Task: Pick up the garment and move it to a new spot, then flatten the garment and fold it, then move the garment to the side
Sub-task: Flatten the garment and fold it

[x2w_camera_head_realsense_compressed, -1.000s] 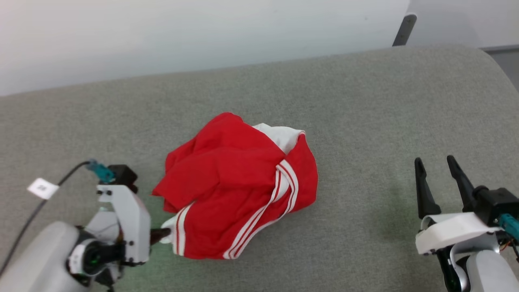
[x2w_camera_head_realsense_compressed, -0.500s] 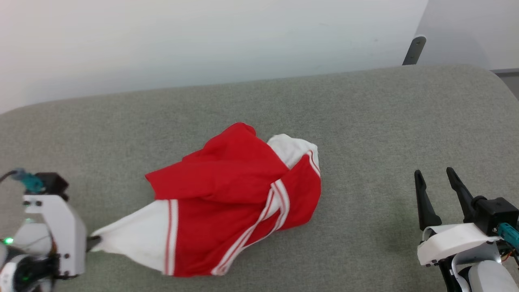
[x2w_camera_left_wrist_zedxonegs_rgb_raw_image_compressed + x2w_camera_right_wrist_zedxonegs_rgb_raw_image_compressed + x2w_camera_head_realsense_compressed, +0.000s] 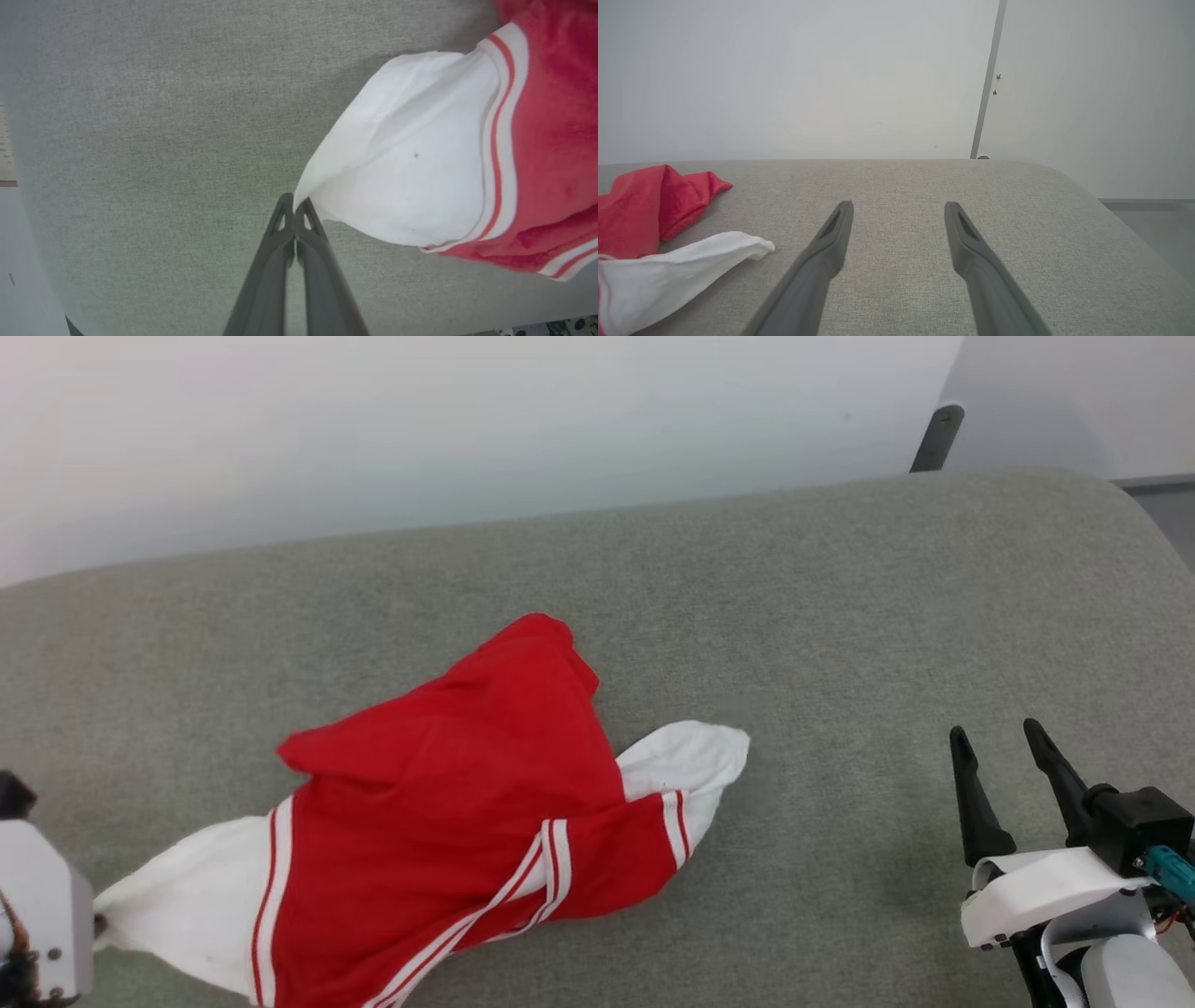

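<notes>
The garment (image 3: 448, 812), bright red with white striped sleeve ends, lies stretched out on the grey padded surface (image 3: 794, 597). My left gripper (image 3: 295, 205) is shut on the tip of one white sleeve end (image 3: 402, 172), at the head view's lower left edge (image 3: 93, 926). The other white sleeve end (image 3: 691, 761) trails to the right on the surface. Over at the lower right my right gripper (image 3: 999, 751) stands open and empty, well clear of the garment (image 3: 654, 200); its own view shows its two fingers spread over bare surface (image 3: 899, 207).
A pale wall rises behind the surface's far edge. A dark upright post (image 3: 934, 437) stands at the back right. The surface's rounded right corner (image 3: 1120, 495) drops off to the floor. Bare grey padding lies between the garment and my right gripper.
My left gripper has pulled the white sleeve end to the left, dragging the garment out of its bunched heap into a longer shape. The right gripper has stayed put.
</notes>
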